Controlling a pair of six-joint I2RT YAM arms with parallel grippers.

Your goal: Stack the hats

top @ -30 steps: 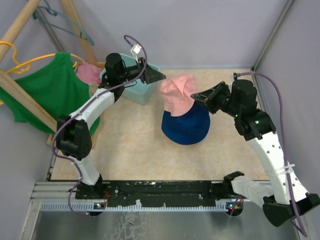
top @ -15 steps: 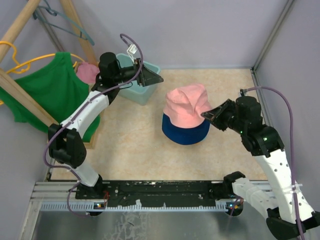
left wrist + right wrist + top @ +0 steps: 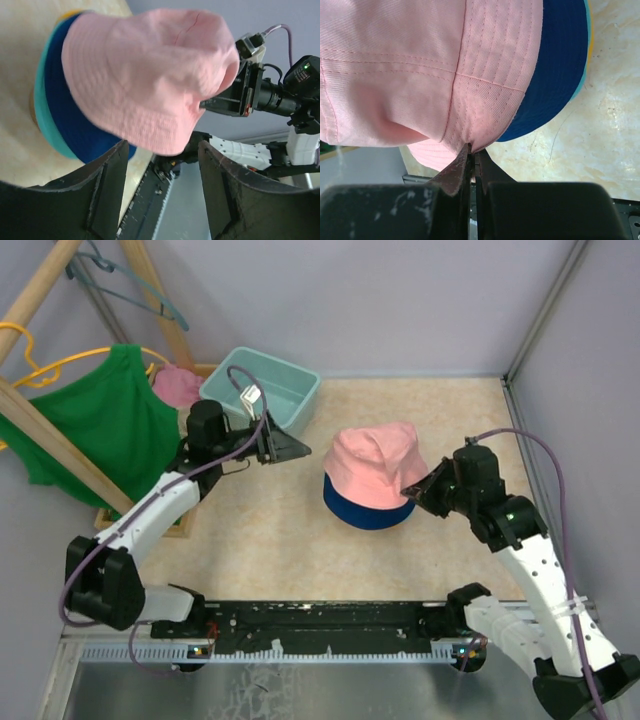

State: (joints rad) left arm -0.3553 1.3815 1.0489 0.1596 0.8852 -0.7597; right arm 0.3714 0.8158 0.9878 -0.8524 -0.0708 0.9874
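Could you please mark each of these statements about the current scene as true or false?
1. The pink hat sits on top of the navy hat. True.
2. The left gripper is holding the pink hat. False: it is open, empty and apart from the stack.
3. The right gripper is shut on the pink hat's brim. True.
4. The green tank top lies inside the teal bin. False: it hangs at the left, outside the bin.
5. The edge of a teal hat shows beneath the navy hat. True.
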